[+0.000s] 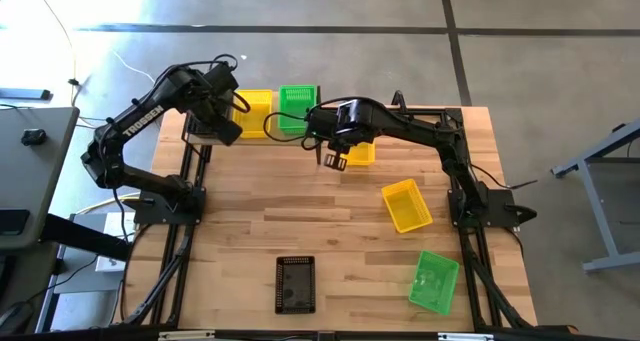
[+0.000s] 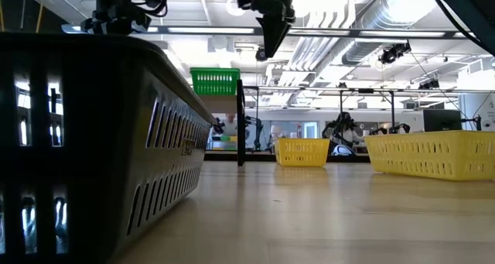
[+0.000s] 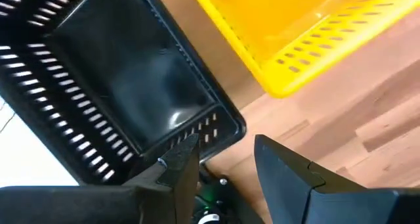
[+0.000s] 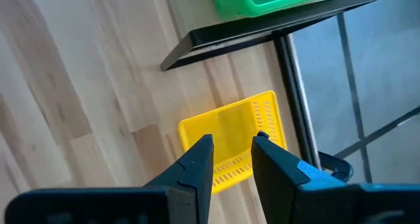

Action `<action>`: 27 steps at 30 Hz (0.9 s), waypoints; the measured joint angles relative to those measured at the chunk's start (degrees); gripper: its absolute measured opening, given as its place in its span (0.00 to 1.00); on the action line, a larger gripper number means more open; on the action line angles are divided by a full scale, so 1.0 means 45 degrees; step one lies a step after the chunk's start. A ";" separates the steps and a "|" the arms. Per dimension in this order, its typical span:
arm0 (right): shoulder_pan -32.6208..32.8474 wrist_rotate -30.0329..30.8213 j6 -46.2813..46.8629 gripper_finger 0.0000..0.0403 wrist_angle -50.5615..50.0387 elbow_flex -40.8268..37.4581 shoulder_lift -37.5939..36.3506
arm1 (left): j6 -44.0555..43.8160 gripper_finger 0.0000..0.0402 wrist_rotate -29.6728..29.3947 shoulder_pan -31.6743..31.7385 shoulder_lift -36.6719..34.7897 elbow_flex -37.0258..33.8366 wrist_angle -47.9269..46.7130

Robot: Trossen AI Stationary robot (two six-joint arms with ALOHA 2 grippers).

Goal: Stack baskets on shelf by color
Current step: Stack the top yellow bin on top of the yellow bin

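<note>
My left gripper [image 1: 222, 129] is open over the far left end of the shelf [image 4: 262, 30]. Just under its fingers sits a black basket [image 3: 111, 86]; whether a finger touches the rim, I cannot tell. Beside it on the shelf stand a yellow basket [image 1: 255, 106] and a green basket [image 1: 297, 106]. My right gripper [image 1: 331, 161] is open and hangs high above a yellow basket [image 4: 230, 129] that rests on the tabletop just to the right of the shelf. Loose on the table lie another yellow basket [image 1: 407, 204], a green basket [image 1: 434, 281] and a black basket [image 1: 295, 283].
The shelf's black leg [image 4: 295, 99] stands close to the yellow basket under my right gripper. The near black basket [image 2: 93, 140] fills the left of the low view. Bare plank tabletop [image 1: 250, 221] lies between the shelf and the near baskets.
</note>
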 joint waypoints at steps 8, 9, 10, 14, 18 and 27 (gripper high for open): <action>-0.0088 0.0204 -0.0083 0.22 -0.0005 0.0000 0.0000 | -0.0266 0.34 -0.0602 -0.0001 -0.0203 0.0000 0.0000; -0.0139 0.0330 -0.0072 0.22 -0.0015 0.0000 0.0000 | -0.0262 0.34 -0.0569 -0.0007 -0.0306 0.0000 0.0001; -0.0224 0.0400 -0.0059 0.22 -0.0042 0.0000 0.0000 | -0.0236 0.34 -0.0470 -0.0007 -0.0414 0.0003 0.0004; -0.0755 0.0419 0.0017 0.22 -0.0091 0.0000 0.0000 | -0.0222 0.34 0.0376 -0.0195 -0.0950 0.0392 0.0092; -0.1358 0.0357 0.0410 0.22 -0.0221 0.0000 -0.0019 | -0.0699 0.34 0.0539 -0.0674 -0.1452 0.0661 0.0774; -0.2940 -0.0428 0.1371 0.22 -0.0527 -0.0009 -0.0020 | -0.1475 0.34 0.0493 -0.2439 -0.2259 0.0670 0.1677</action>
